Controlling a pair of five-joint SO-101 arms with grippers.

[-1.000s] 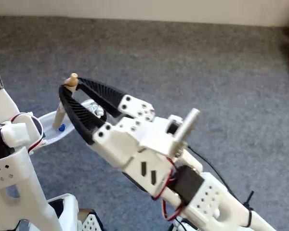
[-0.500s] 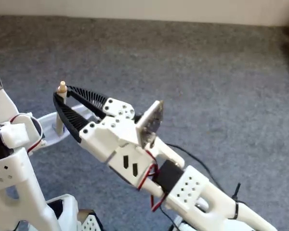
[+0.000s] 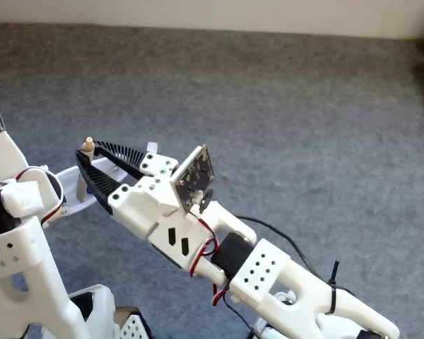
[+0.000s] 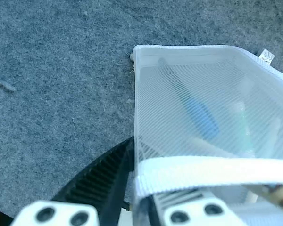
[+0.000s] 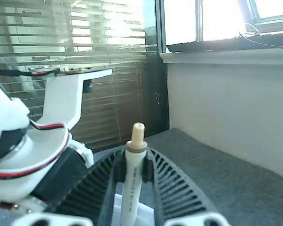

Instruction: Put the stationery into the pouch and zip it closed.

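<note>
Grey felt-like surface (image 3: 304, 106) covers the whole table, w/ pale wall strip (image 3: 268, 14) along far edge. Bits of lint on it, e.g. one fleck (image 4: 4, 85). Mesh pouch (image 4: 198, 103): corner down near felt, can't tell if touching.

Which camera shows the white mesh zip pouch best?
The left wrist view: the white mesh pouch spreads across it, with a blue pen visible through the mesh. The high view shows a white sliver of it behind an arm. The right wrist view gives at most a white patch by the cream pen.
</note>
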